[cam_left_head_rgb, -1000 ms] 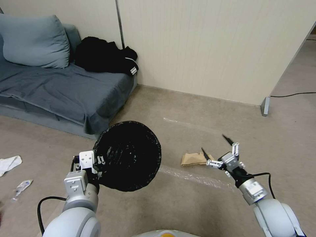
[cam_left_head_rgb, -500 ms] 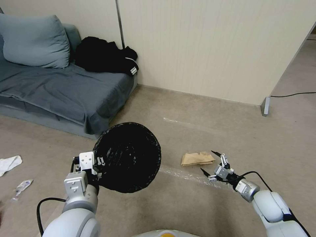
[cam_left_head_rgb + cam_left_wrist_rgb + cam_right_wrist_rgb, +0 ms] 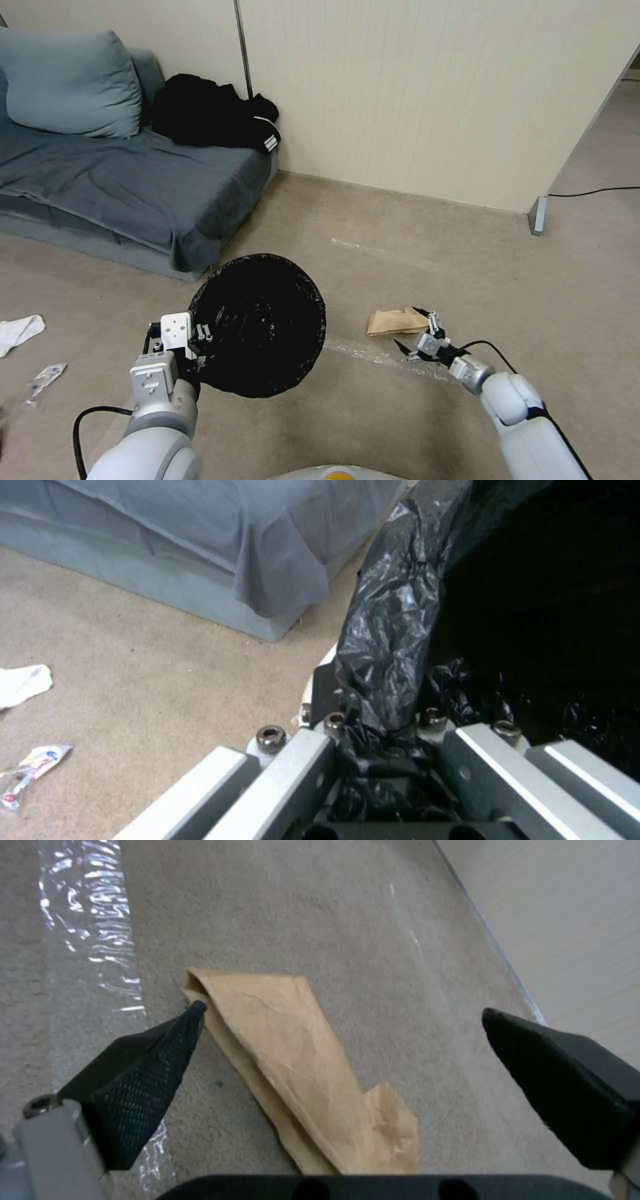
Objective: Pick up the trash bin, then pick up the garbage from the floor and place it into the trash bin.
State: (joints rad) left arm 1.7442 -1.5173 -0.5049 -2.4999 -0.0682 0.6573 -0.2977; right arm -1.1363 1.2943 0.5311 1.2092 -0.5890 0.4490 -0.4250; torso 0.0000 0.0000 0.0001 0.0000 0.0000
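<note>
We hold the trash bin with our left gripper, whose fingers are clamped on the near rim where the black plastic bag folds over it; in the left wrist view the crinkled liner runs straight down into the pinch between the grey finger bars. The bin hangs off the floor at about 10 o'clock from our base, its mouth tipped toward the head camera so that we look into the dark lining. Our right gripper reaches out low at about 1 o'clock, its fingers spread wide and pointed at the garbage nearest us, a crumpled brown paper bag lying flat on the carpet just to the right of the bin. In the right wrist view the paper bag lies between the two black fingertips, one tip just at the bag's far corner and the other well apart from it over bare carpet; we cannot tell whether that near tip touches the paper. A strip of pale glossy tape runs across the carpet just beside the bag. Off at 9 o'clock, well apart from both grippers, a white tissue and a small printed wrapper lie on the carpet in front of the grey sofa.
</note>
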